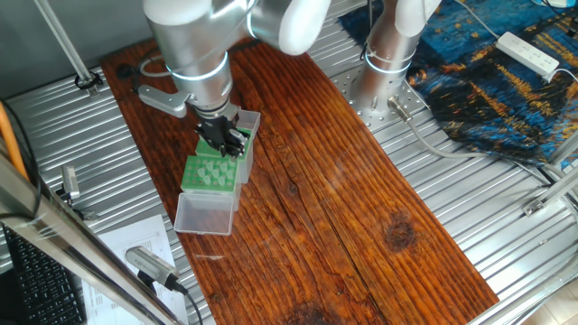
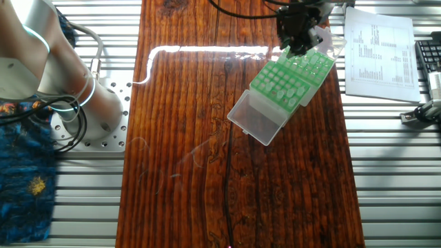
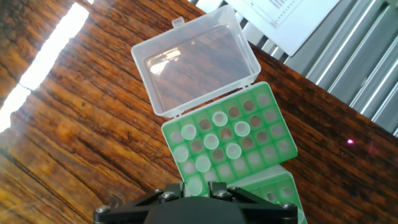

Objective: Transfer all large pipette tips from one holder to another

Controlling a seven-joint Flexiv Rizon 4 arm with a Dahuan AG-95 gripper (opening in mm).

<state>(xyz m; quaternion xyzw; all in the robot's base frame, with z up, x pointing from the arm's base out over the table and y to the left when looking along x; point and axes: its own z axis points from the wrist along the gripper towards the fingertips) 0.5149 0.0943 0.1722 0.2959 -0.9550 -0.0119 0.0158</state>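
A green rack (image 3: 264,134) with an open clear lid (image 3: 196,59) lies on the wooden table. Several large pipette tips (image 3: 211,141) stand in its holes and look like pale circles from above. A second green holder (image 3: 278,191) shows partly at the bottom right, against the first rack's end. My gripper (image 3: 200,186) is well above that end of the rack (image 1: 212,171), away from the lid. In the hand view its fingers (image 3: 217,186) appear near one pale tip (image 3: 194,183) at the rack's corner. The other fixed view has the gripper (image 2: 300,43) above the rack (image 2: 289,79).
The wooden board (image 1: 361,208) lies on a ribbed metal table. A printed paper sheet (image 2: 382,52) lies beside the racks. The arm's base (image 1: 388,63) stands at the far side, near a patterned cloth (image 1: 488,81) and a white power strip (image 1: 528,52).
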